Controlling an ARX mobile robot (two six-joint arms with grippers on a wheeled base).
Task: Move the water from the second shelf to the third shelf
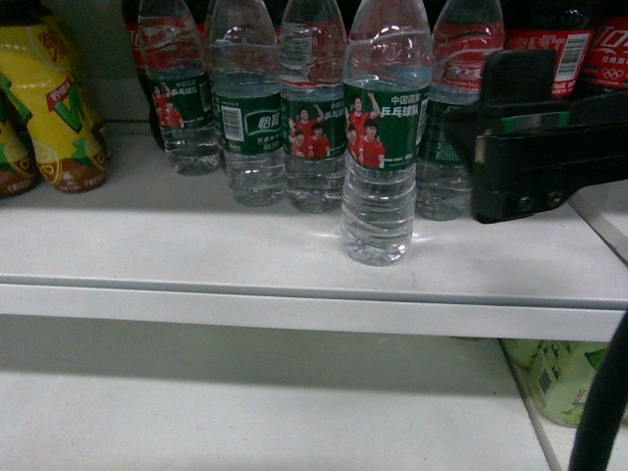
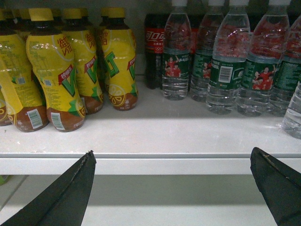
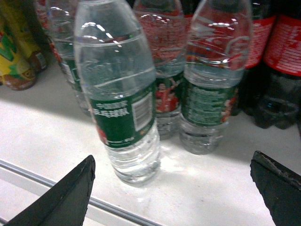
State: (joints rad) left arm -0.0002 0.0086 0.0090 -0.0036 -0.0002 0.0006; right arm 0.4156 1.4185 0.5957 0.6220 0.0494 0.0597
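One water bottle [image 1: 381, 147], clear and ribbed with a dark green label, stands alone near the front of the white shelf [image 1: 196, 250]. Several more like it form a row behind [image 1: 314, 118]. My right gripper [image 1: 491, 137] hovers just right of the front bottle, level with its label. In the right wrist view that bottle [image 3: 120, 99] is left of centre, and my right gripper [image 3: 171, 160] is open with nothing between its fingers. My left gripper [image 2: 171, 153] is open and empty in front of the shelf edge [image 2: 164, 165], further left; it is out of the head view.
Yellow lemon tea bottles [image 1: 54, 108] stand at the left of the shelf, dark cola bottles [image 1: 549, 39] at the back right. A lower shelf [image 1: 245, 412] lies beneath, with a pale green pack [image 1: 559, 378] at its right. A black cable [image 1: 603, 402] hangs at lower right.
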